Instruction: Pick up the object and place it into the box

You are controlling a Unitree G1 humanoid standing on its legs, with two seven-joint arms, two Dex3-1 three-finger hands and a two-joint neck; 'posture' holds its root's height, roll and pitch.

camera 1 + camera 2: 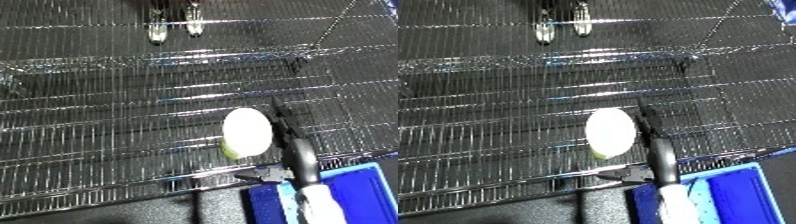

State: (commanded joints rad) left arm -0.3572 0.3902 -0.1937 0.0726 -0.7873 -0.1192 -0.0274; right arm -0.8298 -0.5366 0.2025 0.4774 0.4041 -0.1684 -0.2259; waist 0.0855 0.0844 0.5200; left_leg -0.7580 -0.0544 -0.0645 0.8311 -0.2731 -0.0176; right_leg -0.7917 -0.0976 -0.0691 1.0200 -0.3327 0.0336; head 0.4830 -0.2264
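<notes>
One hand shows, the right hand (298,155), reaching up from the lower edge at about 5 o'clock on its white forearm (322,206). Around it, a wire shelf (107,125) of shiny metal rods fills nearly the whole view, with a raised wire edge crossing from 9 o'clock to 3 o'clock in the upper part, and a person's two shoes visible at 12 o'clock beyond the rods. A blue bin (740,197) sits at the 5 o'clock corner, just below the shelf's front rail, with the forearm passing over its near left side. Dark floor shows under the front rail at 6 o'clock. Nothing lies between the object and the bin except the hand itself. The object (246,132), a pale, smooth, oval thing, whitish on top with a yellow-green tint along its lower rim, rests on the wire shelf a little right of centre, toward 4 o'clock. The hand lies edge-on against its right side, the black fingers (282,120) stretched out straight alongside it and the thumb (259,175) sticking out to the left just below it; the fingers are not curled around the object.
</notes>
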